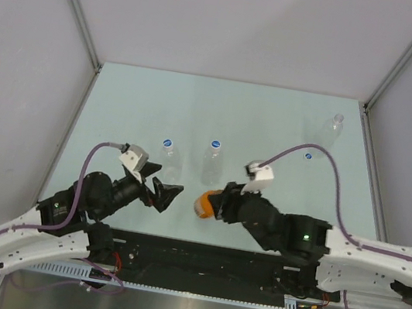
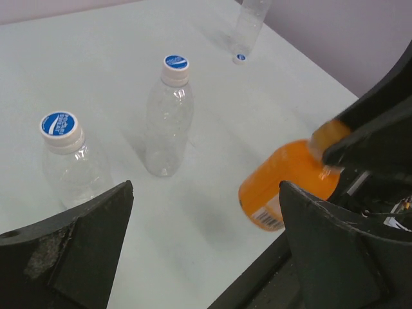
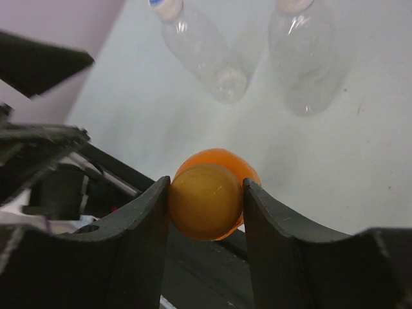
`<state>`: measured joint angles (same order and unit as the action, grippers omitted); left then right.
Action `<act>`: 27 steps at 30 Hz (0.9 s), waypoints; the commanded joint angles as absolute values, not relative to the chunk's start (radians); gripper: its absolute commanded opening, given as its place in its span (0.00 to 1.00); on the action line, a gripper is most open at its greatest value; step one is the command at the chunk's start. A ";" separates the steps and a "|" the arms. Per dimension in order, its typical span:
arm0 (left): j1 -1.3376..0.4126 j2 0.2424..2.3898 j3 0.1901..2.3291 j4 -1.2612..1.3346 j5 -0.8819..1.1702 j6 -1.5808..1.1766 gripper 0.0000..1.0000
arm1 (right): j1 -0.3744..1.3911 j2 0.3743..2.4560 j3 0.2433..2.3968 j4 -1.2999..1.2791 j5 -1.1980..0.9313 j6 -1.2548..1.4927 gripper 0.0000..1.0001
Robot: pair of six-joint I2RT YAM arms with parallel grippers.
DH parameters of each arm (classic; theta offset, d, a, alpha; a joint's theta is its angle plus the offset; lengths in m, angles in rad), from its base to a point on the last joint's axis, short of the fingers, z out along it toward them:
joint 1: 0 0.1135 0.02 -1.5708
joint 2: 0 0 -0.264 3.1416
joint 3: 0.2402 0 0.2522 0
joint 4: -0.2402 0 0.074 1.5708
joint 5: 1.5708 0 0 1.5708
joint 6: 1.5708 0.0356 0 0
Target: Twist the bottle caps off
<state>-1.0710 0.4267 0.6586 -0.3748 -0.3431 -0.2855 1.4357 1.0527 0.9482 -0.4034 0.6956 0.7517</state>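
R claw [image 3: 206,193]: clamped on orange cap [image 3: 205,206], one pad each side.
Orange bottle [image 2: 283,183]: tilted by front edge of table [image 1: 274,118], base toward L claw; resting or lifted, couldn't tell.
L claw [image 2: 205,206]: gaped wide, near the body, not touching.
Risk 1: w/o L grip on the body, would likely have spun whole w/ cap, thread unmoved.
Risk 2: could have dropped off the edge once cap came free, body unheld.
Others: two clear btls [image 1: 168,163] stood capped mid-table.

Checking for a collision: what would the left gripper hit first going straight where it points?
Probably the orange bottle clamped in the right gripper, dead ahead in the top view; depth is unclear.
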 commanded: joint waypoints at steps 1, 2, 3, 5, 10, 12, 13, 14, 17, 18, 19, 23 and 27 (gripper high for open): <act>-1.068 0.391 0.721 -0.249 -0.253 -0.175 1.00 | 1.387 0.882 0.988 -0.488 0.761 0.834 0.04; -1.068 0.385 0.730 -0.241 -0.239 -0.164 1.00 | 1.361 0.862 0.988 -0.485 0.755 0.830 0.04; -1.068 0.390 0.742 -0.236 -0.224 -0.157 1.00 | 1.344 0.829 0.986 -0.480 0.746 0.824 0.04; -1.068 0.411 0.794 -0.242 -0.157 -0.127 1.00 | 1.286 0.799 0.985 -0.462 0.698 0.815 0.03; -1.069 0.520 0.886 -0.227 0.109 -0.058 1.00 | 1.143 0.733 0.968 -0.393 0.462 0.813 0.02; -1.069 0.543 0.899 -0.216 0.190 -0.045 1.00 | 1.093 0.724 0.968 -0.385 0.404 0.830 0.02; -1.069 0.566 0.907 -0.212 0.205 -0.029 1.00 | 1.080 0.710 0.965 -0.374 0.358 0.837 0.02; -1.069 0.578 0.911 -0.215 0.234 -0.020 1.00 | 1.069 0.704 0.965 -0.368 0.335 0.854 0.02; -1.069 0.613 0.916 -0.210 0.276 -0.003 1.00 | 1.016 0.678 0.960 -0.331 0.223 0.879 0.02; -1.068 0.621 0.914 -0.207 0.308 -0.003 1.00 | 1.000 0.675 0.959 -0.324 0.191 0.894 0.02; -1.069 0.627 0.913 -0.199 0.313 0.020 1.00 | 0.973 0.675 0.959 -0.315 0.131 0.906 0.02; -1.068 0.675 0.908 -0.172 0.327 0.032 1.00 | 0.927 0.673 0.960 -0.293 0.011 0.928 0.02; -1.066 0.728 0.931 -0.156 0.339 0.048 1.00 | 0.923 0.692 0.959 -0.269 -0.073 0.934 0.02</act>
<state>-1.0710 0.6853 0.8848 -0.2104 0.2909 0.0059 0.9306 0.6796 0.9554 -0.3454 0.0792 0.9070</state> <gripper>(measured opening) 0.996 0.493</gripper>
